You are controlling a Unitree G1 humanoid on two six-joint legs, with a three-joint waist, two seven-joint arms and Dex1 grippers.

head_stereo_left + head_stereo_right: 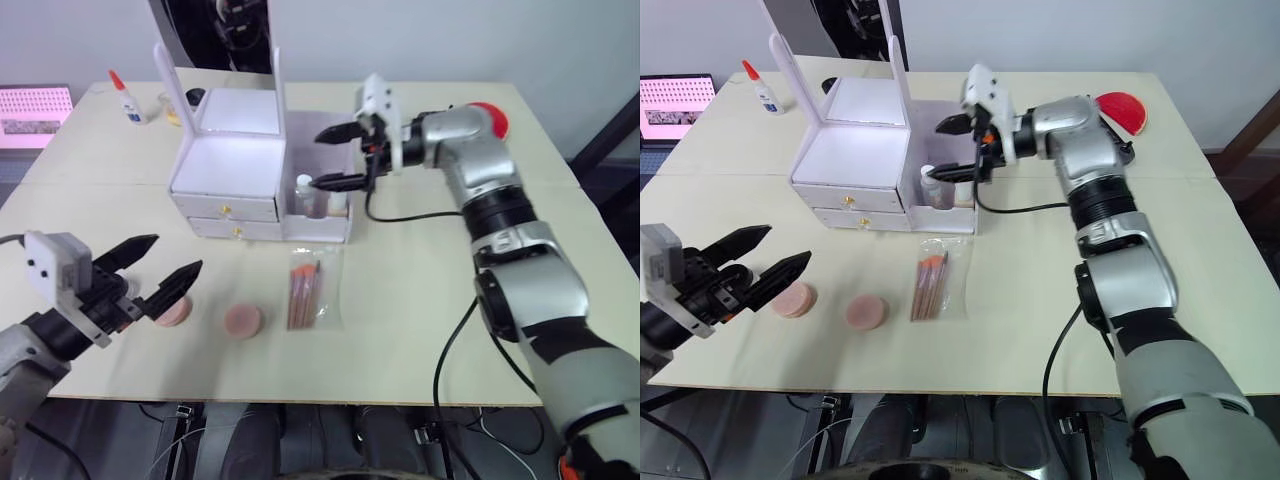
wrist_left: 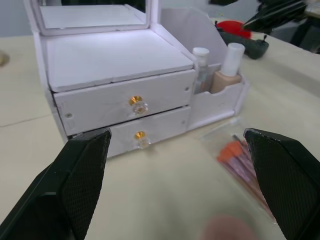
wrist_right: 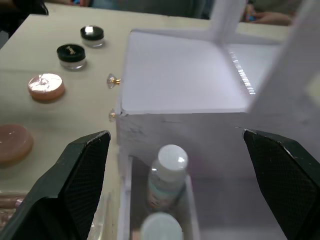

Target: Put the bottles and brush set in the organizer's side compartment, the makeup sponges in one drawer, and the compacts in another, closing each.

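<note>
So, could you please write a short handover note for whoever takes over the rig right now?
Left gripper: open, empty, above the front left of the table, near one sponge.
Right gripper: open, empty, over the side compartment of the organizer.
Done: both bottles, clear bottle and beige bottle, stand in the side compartment.
Left: the brush set lies in its clear bag on the table in front of the organizer; two makeup sponges lie to its left; two compacts sit on the table beyond them; both drawers look shut and have yet to be filled.
</note>
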